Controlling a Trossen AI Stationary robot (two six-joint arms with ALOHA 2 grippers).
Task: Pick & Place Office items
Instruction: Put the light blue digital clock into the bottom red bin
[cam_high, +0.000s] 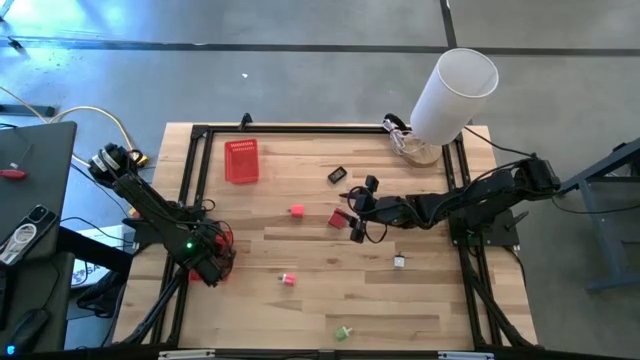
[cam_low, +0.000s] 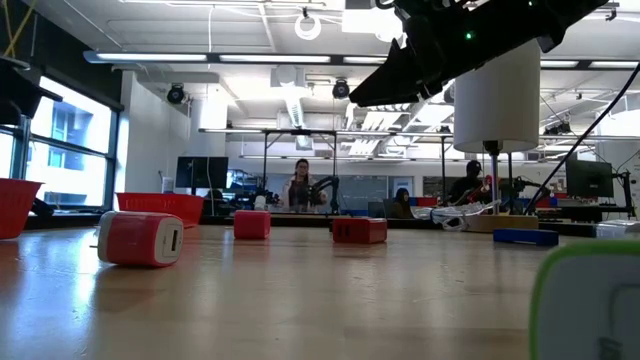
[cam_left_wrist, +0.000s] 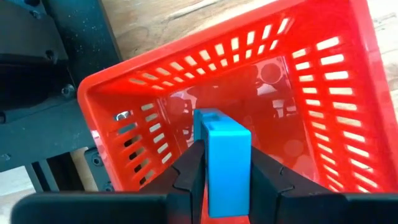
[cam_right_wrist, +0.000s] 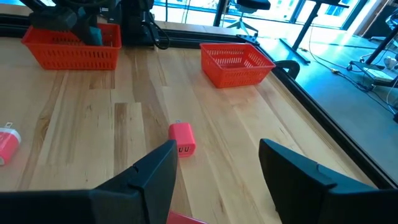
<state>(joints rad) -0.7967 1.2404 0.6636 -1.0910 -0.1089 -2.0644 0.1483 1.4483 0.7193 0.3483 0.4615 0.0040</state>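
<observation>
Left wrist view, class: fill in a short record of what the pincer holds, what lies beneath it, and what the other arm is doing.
Held item: small blue plastic block, clamped in the left pincer
Below it: red mesh plastic basket, nothing visible inside
Right pincer: open, holding nothing, above the wooden table
Nearest loose piece: small red plug-like block ahead of the right pincer

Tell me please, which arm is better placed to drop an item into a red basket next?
The left. Its left gripper already holds a blue block directly above a red mesh basket. The right gripper is open and empty, over the table.
</observation>
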